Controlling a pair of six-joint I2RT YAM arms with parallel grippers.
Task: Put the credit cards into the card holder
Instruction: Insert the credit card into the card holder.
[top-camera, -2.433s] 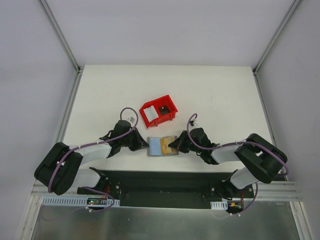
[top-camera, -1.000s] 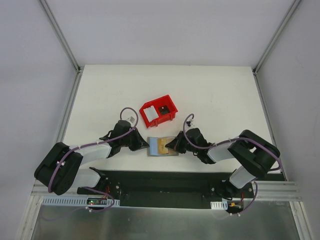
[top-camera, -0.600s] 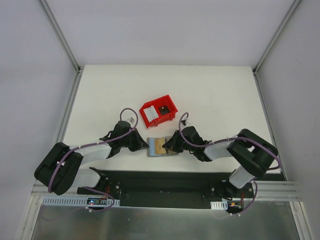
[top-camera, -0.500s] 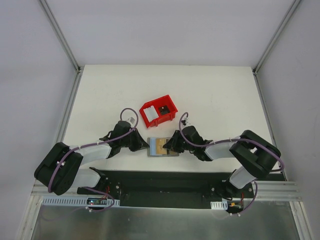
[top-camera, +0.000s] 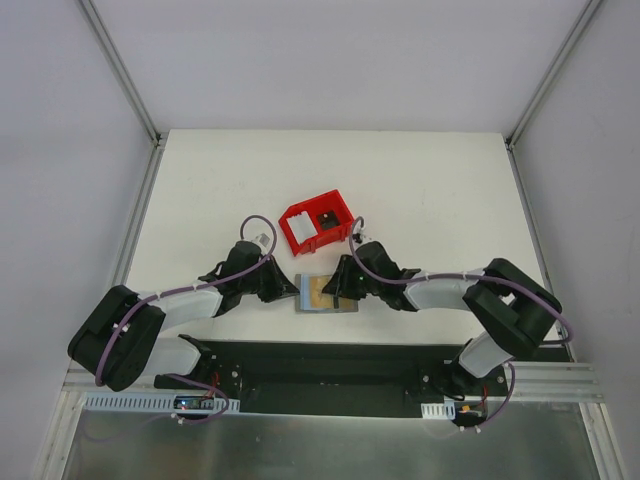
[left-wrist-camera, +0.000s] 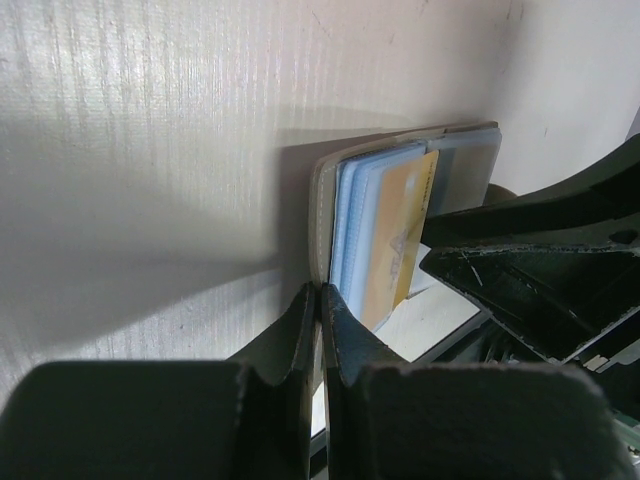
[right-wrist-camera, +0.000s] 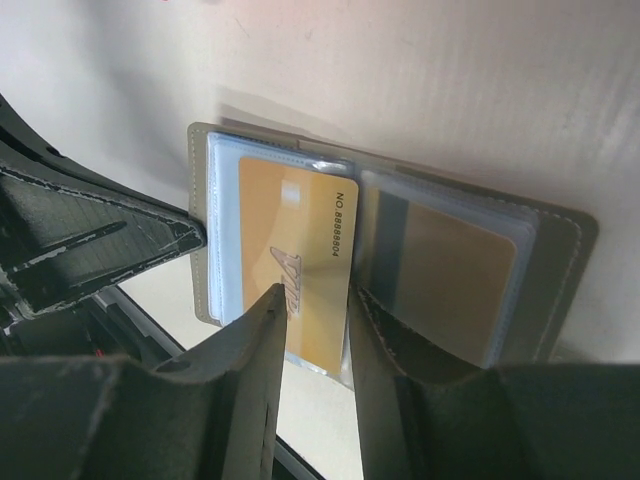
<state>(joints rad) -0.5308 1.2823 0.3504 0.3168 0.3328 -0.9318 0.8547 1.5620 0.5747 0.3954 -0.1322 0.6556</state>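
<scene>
The grey card holder (top-camera: 345, 301) lies open near the table's front edge. My left gripper (left-wrist-camera: 318, 292) is shut on the holder's left cover (left-wrist-camera: 322, 200). A gold credit card (right-wrist-camera: 295, 250) lies in the left clear sleeve, its right edge sticking out of the sleeve. My right gripper (right-wrist-camera: 315, 300) stands open over that edge, one finger on each side, not pinching it. A second tan card (right-wrist-camera: 450, 285) sits in the right sleeve. In the top view the right gripper (top-camera: 336, 289) hovers over the holder and the left gripper (top-camera: 290, 291) is at its left edge.
The red bin (top-camera: 338, 232) stands just behind the holder, with a white card (top-camera: 300, 224) and a dark one (top-camera: 326, 217) inside. Both arms lie low across the table's front edge. The metal base rail (top-camera: 320, 375) runs along the near side.
My right gripper has opened and let go of the gold card, which now rests in the holder's left sleeve. The right arm has reached further left. The left arm has not moved.
</scene>
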